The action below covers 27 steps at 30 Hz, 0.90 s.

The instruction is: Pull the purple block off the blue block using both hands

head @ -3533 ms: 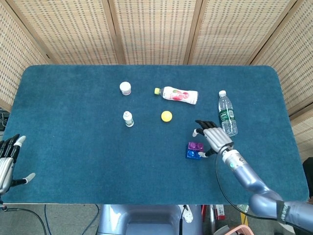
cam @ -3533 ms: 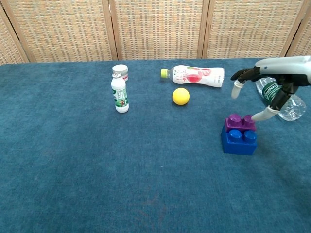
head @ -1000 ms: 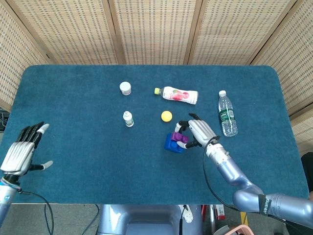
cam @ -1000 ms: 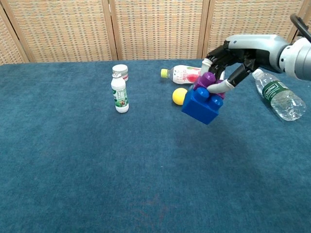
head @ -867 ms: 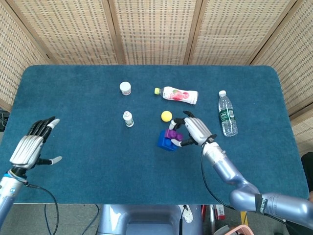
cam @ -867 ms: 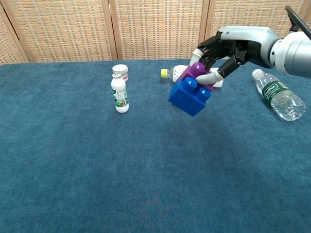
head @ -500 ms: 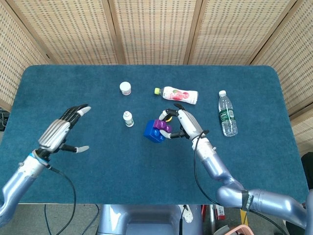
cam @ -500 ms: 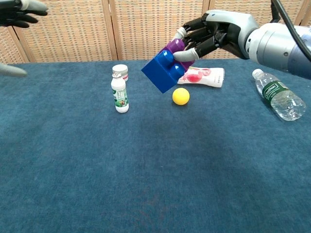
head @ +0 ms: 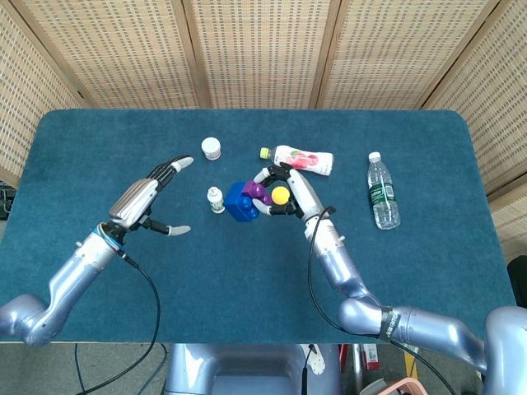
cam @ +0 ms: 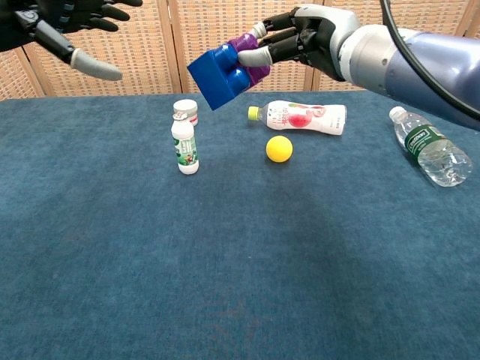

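Observation:
My right hand point(head: 284, 193) point(cam: 300, 39) grips the purple block point(head: 257, 192) point(cam: 250, 51) and holds it high above the table. The blue block point(head: 239, 201) point(cam: 217, 73) is still stuck to it, tilted and pointing left. My left hand point(head: 148, 197) point(cam: 71, 22) hangs open in the air to the left of the blocks, fingers spread, a clear gap away from the blue block.
On the blue cloth table point(head: 99, 156) stand a small white bottle point(cam: 184, 148) and a white jar point(cam: 185, 110). A yellow ball point(cam: 279, 148), a lying pink-label bottle point(cam: 304, 117) and a lying clear water bottle point(cam: 430, 154) are further right.
My right hand has carried the joined blocks up and to the left. My left hand has risen and moved right toward them, still open.

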Tool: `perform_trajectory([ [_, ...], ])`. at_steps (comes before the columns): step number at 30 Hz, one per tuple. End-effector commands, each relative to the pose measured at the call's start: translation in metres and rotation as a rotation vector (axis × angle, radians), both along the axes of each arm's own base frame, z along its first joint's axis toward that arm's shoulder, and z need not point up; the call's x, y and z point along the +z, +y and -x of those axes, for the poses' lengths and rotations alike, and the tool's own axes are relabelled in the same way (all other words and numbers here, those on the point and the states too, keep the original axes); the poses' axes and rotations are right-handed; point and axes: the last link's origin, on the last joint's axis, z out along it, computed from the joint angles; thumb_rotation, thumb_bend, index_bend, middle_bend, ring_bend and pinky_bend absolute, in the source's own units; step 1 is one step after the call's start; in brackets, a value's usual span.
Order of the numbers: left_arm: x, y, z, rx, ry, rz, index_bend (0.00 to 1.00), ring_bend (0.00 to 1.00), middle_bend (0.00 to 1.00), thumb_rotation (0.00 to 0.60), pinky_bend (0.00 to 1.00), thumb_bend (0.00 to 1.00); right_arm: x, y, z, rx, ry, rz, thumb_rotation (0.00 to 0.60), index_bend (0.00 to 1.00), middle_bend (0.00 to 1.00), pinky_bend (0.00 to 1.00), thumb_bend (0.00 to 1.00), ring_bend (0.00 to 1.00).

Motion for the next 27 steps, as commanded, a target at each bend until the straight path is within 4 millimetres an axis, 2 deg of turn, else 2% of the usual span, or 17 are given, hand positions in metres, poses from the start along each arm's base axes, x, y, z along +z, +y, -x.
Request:
perform_trajectory([
  [1,-0.009,0.013,-0.006,0.051,-0.034,0.016,0.03,0.03,0.1,0.6,0.01,0.0,-0.002,-0.002,-0.002,-0.011,-0.01,-0.008,0.6,0.64,0.63,0.03,0.43,0.39],
  [3,-0.016,0.02,-0.006,0.077,-0.032,0.02,0.15,0.05,0.16,0.6,0.03,0.0,-0.003,-0.001,-0.003,-0.026,-0.038,-0.023,0.6,0.64,0.63,0.03,0.43,0.39],
  [5,-0.021,0.024,-0.009,0.101,-0.043,0.04,0.23,0.07,0.18,0.6,0.04,0.0,-0.002,-0.001,-0.005,-0.037,-0.057,-0.035,0.6,0.64,0.63,0.03,0.43,0.39],
  [7,-0.026,0.031,-0.012,0.103,-0.002,0.045,0.27,0.08,0.19,0.6,0.04,0.0,-0.002,0.0,-0.006,-0.033,-0.056,-0.041,0.6,0.64,0.63,0.03,0.43,0.39],
  [12,-0.034,0.039,-0.024,0.11,0.06,0.048,0.28,0.1,0.21,0.6,0.06,0.0,0.0,0.002,-0.009,-0.025,-0.047,-0.043,0.6,0.64,0.63,0.03,0.43,0.39],
  [19,-0.041,0.038,-0.043,0.12,0.071,0.095,0.28,0.12,0.22,0.6,0.06,0.0,0.001,0.005,-0.012,-0.013,-0.037,-0.048,0.6,0.64,0.63,0.03,0.43,0.39],
  [27,-0.032,0.03,-0.062,0.123,0.161,0.156,0.28,0.12,0.23,0.6,0.04,0.0,0.002,0.006,-0.015,-0.004,-0.02,-0.047,0.6,0.64,0.63,0.03,0.43,0.39],
])
